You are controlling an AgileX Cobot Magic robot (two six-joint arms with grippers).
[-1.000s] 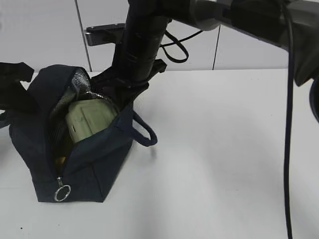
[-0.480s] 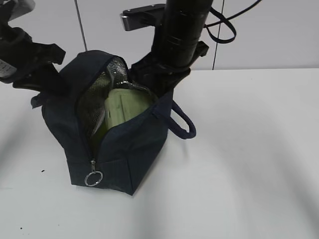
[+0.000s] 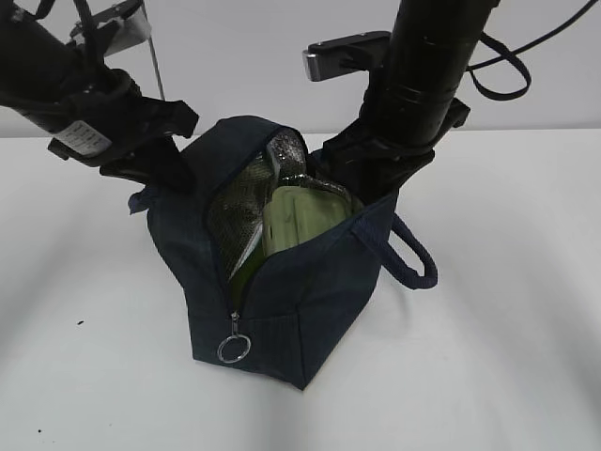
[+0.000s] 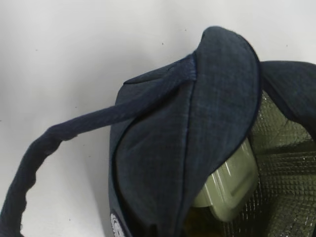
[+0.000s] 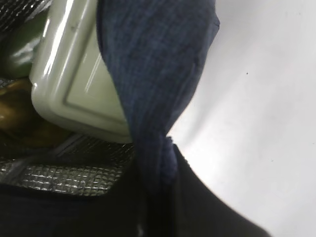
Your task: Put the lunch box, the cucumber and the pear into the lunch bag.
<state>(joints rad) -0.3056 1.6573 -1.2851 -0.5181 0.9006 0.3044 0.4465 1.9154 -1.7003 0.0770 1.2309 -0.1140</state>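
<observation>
The navy lunch bag (image 3: 282, 301) stands open on the white table, its foil lining showing. The lunch box (image 3: 305, 216) with its sage-green lid sits inside, and it also shows in the left wrist view (image 4: 232, 190) and the right wrist view (image 5: 74, 74). The dark green cucumber (image 5: 15, 54) and the brownish-yellow pear (image 5: 10, 108) lie beside and under the box in the bag. My left gripper (image 3: 155, 160) is shut on the bag's left side by its handle (image 4: 74, 128). My right gripper (image 3: 366, 174) is shut on the bag's right rim (image 5: 158, 98). The fingertips are hidden by fabric.
The metal zipper ring (image 3: 233, 349) hangs at the bag's near end. The second handle loop (image 3: 413, 258) hangs on the bag's right side. A white wall with panel seams stands behind the table (image 3: 507, 357).
Both arms and the bag have moved to the right across the table, from the far left towards the middle. The bag's mouth stays open with the lunch box inside.
</observation>
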